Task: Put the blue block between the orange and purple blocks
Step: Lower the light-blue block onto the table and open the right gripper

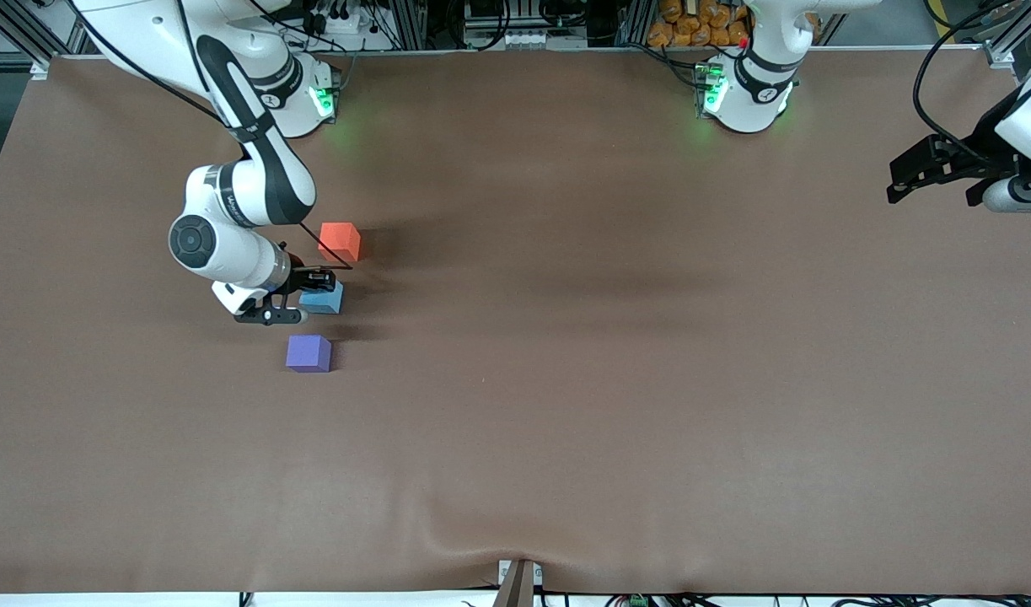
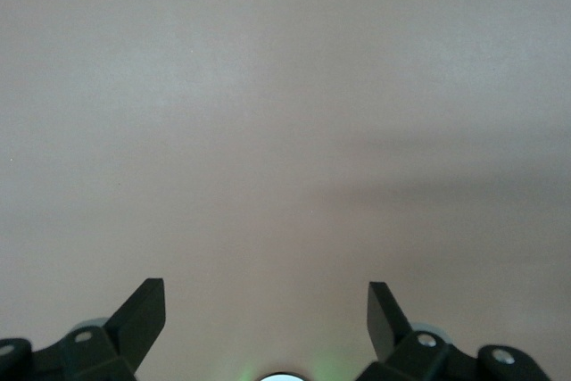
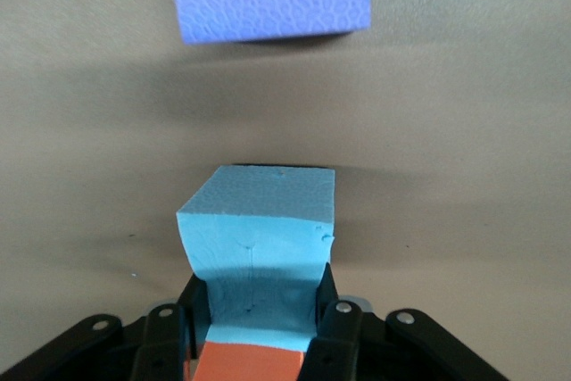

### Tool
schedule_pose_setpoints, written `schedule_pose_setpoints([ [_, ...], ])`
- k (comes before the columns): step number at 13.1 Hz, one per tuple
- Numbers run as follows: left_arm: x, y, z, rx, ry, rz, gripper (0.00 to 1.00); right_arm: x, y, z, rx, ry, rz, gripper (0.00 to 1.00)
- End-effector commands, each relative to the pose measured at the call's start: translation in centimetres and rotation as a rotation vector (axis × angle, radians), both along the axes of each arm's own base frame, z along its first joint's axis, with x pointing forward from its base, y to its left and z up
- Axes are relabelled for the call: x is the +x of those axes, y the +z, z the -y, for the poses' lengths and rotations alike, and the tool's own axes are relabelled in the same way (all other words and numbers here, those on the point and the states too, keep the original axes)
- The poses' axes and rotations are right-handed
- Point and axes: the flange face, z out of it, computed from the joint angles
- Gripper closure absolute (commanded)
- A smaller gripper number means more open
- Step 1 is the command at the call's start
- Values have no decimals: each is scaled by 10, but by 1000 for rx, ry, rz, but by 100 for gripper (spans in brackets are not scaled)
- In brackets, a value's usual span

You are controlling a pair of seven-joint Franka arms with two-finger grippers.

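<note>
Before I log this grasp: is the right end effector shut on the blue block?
Shut: the right end effector pinches the blue block between its fingers.

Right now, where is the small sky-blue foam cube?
The sky-blue foam cube sits in the right end effector, between the orange-red cube and violet-purple cube.

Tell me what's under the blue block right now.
The blue block is clamped in the right gripper, between the orange block and purple block. Only brown table shows around it; whether its underside touches the table is hidden.
</note>
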Motion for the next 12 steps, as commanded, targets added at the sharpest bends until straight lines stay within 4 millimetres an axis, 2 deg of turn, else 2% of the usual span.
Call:
schedule_pose_setpoints([
  [1,-2,8,12,-12,-35,1,0,-5,-9,1,16,8,37,97],
  [3,-4,7,21,-1,-53,-7,0,-6,-13,-4,24,0,35,96],
  [5,-4,6,20,0,-52,-13,0,-7,-13,-8,26,6,33,85],
  [6,-3,5,16,-2,-44,-14,0,-6,-13,-9,27,6,33,69],
  [7,-3,5,14,-2,-41,-14,0,-5,-12,-8,27,6,36,42],
  [9,-2,4,13,-2,-38,-17,0,-3,-11,-6,28,-1,36,0],
  [10,-2,4,11,-2,-35,-17,0,-1,-9,-4,29,-2,33,0],
  [12,-1,3,11,-4,-35,-17,0,6,9,-7,41,3,6,0],
])
